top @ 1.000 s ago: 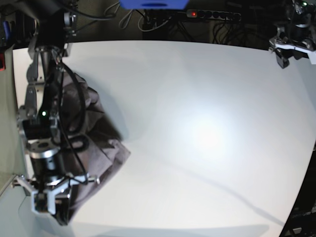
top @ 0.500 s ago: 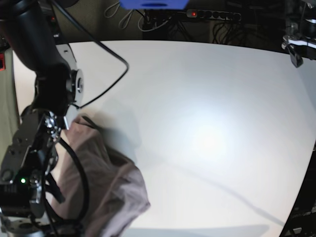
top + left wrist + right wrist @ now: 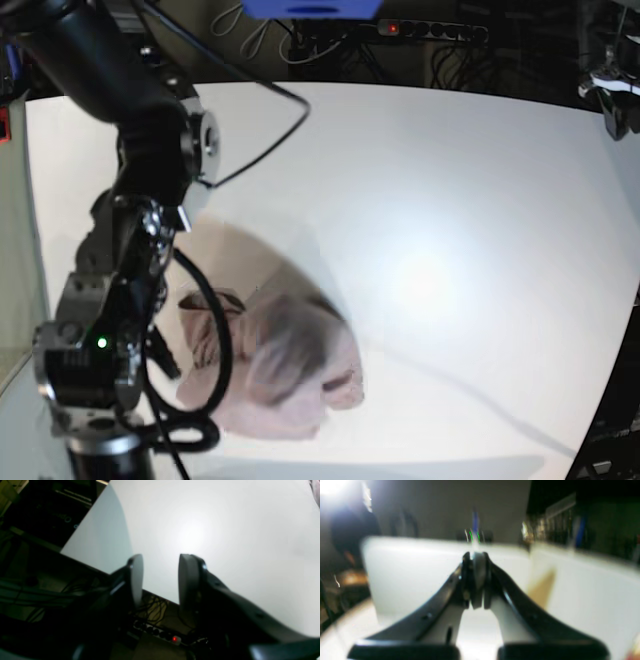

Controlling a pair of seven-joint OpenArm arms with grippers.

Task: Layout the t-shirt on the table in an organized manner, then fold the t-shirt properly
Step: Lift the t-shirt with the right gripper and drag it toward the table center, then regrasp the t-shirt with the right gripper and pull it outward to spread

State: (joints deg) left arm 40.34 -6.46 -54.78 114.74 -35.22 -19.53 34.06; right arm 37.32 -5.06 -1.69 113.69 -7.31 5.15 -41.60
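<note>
Base view: no legible writing is showing anywhere. The t-shirt (image 3: 270, 365) is lying bunched on the white table (image 3: 450, 200), near my right arm at its front-left part. A power strip (image 3: 430, 30) with a red light is sitting in the dark clutter behind the table's far edge. My right gripper (image 3: 477, 600) is pressing its jaws together on nothing. My left gripper (image 3: 160, 580) is hanging at the far corner, jaws parted, empty.

A power strip (image 3: 432, 30) with a red light lies among cables (image 3: 300, 45) behind.
</note>
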